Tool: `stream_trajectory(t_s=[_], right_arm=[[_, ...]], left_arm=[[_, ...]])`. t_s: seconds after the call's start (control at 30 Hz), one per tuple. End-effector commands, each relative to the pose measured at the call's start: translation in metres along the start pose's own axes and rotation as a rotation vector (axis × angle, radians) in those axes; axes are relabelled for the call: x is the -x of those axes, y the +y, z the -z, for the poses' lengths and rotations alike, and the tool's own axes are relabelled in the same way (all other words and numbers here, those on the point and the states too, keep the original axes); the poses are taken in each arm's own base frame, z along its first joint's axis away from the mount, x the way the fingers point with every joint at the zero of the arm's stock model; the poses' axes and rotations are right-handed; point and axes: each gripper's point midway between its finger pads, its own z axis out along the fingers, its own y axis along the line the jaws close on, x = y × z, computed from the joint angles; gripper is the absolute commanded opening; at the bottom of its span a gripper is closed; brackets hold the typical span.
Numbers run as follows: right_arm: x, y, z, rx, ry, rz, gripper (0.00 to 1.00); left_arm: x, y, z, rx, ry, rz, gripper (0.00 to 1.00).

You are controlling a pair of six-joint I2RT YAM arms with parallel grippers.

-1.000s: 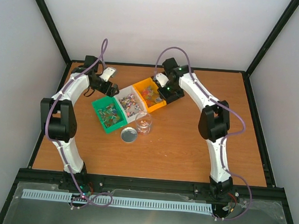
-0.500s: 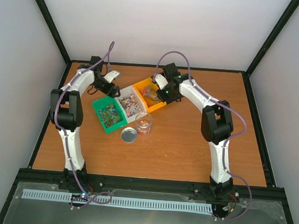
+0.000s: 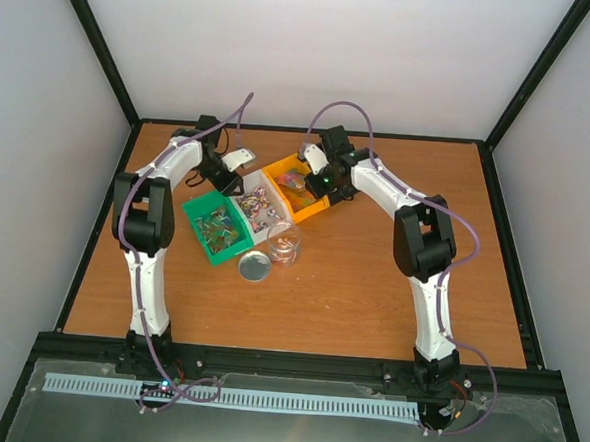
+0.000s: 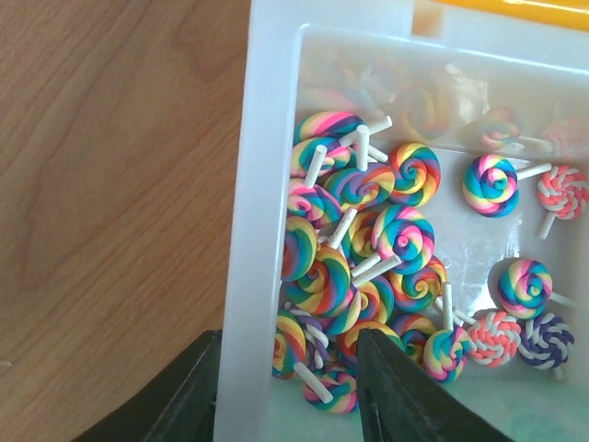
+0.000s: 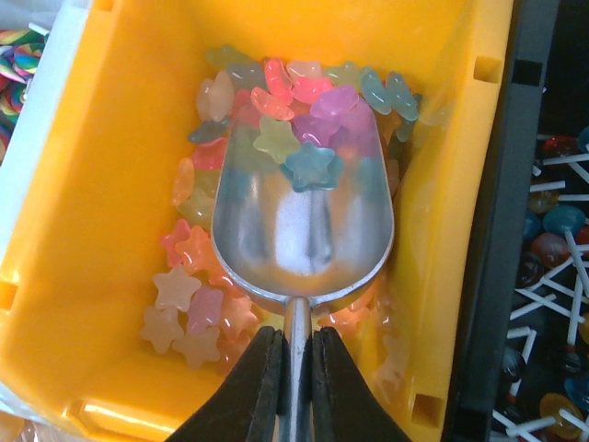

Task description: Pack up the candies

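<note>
Star candies [image 5: 304, 138] sit heaped in the yellow bin [image 5: 101, 110], roughly five at the mouth of the one metal scoop [image 5: 304, 239], straight ahead of the right gripper [image 5: 294, 373], whose fingers are clamped on the handle, scoop pointing lengthwise away. The left gripper [image 4: 290, 391] has its fingers apart, straddling the white bin [image 4: 267, 184] wall beside the swirl lollipops [image 4: 359, 239].

A green bin [image 3: 198, 237], a white bin [image 4: 253, 230] and a yellow bin [image 5: 110, 184] sit side by side in a slanted row on the wooden table [image 3: 371, 286], and a black bin [image 5: 492, 230] is pressed against the yellow one's outer side. A metal scoop [image 5: 304, 230] sits down inside the yellow bin, hollow side up. Just in front of the row stands a clear jar [image 3: 284, 246], uncovered, with its round silver lid [image 3: 254, 268] lying flat on the table just beside it.
</note>
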Motion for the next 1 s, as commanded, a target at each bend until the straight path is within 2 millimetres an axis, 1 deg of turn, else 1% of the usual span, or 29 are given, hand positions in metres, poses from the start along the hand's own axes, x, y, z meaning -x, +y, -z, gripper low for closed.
stream_trajectory(t_s=[0.0,0.07,0.17,0.3,0.37,0.57,0.63,0.73,0.77,0.87,0.9,0.97], right_arm=[[-0.056,0.005,-0.038,0.049,0.156,-0.057,0.03],[-0.055,0.007,-0.042,0.068,0.141,-0.041,0.03],[-0.048,0.011,-0.046,0.094,0.079,-0.008,0.03],[-0.041,0.022,-0.044,0.141,-0.018,0.026,0.03],[-0.042,0.027,-0.041,0.151,-0.059,0.042,0.03],[-0.057,0.034,-0.027,0.162,-0.123,0.051,0.03],[-0.052,0.032,-0.024,0.151,-0.173,0.057,0.03],[-0.039,0.027,-0.030,0.148,-0.214,0.050,0.03],[-0.038,0.025,-0.032,0.141,-0.220,0.050,0.03],[-0.039,0.016,-0.029,0.126,-0.256,0.030,0.03],[-0.040,0.015,-0.030,0.126,-0.263,0.016,0.03],[-0.035,0.018,-0.032,0.151,-0.285,0.000,0.03]], left_arm=[[-0.001,-0.018,-0.012,-0.063,0.032,-0.102,0.39],[-0.002,-0.018,-0.012,-0.064,0.031,-0.124,0.35],[-0.003,-0.019,-0.013,-0.069,0.034,-0.156,0.32],[-0.004,-0.017,-0.014,-0.065,0.044,-0.178,0.29],[-0.004,-0.016,-0.013,-0.062,0.048,-0.186,0.27],[-0.004,-0.016,-0.012,-0.064,0.053,-0.204,0.24],[-0.001,-0.018,-0.011,-0.075,0.041,-0.205,0.23],[0.000,-0.021,-0.012,-0.091,0.034,-0.218,0.21],[0.000,-0.021,-0.012,-0.092,0.038,-0.221,0.21],[-0.002,-0.020,-0.011,-0.087,0.053,-0.235,0.20],[-0.003,-0.020,-0.011,-0.084,0.058,-0.240,0.20],[-0.004,-0.020,-0.011,-0.084,0.061,-0.245,0.19]])
